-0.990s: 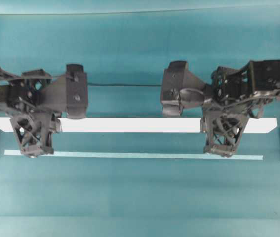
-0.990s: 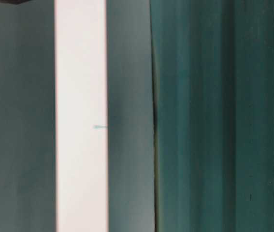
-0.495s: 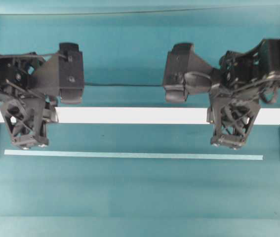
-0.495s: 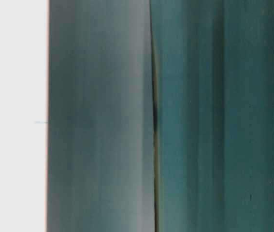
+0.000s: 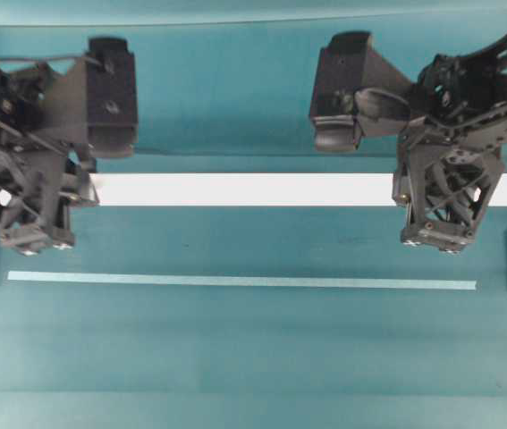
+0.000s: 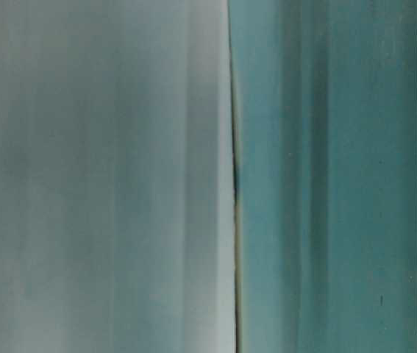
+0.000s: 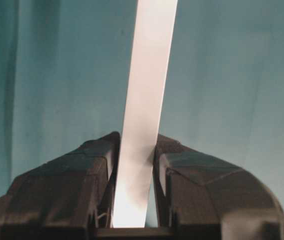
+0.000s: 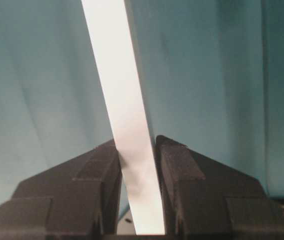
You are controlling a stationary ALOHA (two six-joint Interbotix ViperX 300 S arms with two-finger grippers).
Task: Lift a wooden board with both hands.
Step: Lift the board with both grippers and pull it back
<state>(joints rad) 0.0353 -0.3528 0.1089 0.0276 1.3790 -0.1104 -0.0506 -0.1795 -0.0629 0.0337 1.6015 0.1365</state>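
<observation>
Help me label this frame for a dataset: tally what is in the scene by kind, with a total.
Wooden board, white, held at both ends: 1
Tape line, pale, on the teal surface: 1
End effectors, black, each shut on the board: 2 (left end effector, right end effector)
Total: 4

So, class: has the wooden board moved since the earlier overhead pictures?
Yes. The wooden board has shifted up the overhead picture, farther from the fixed tape line.

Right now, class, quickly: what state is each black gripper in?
Left gripper: closed on the long, flat white wooden board.
Right gripper: closed on the same board.
</observation>
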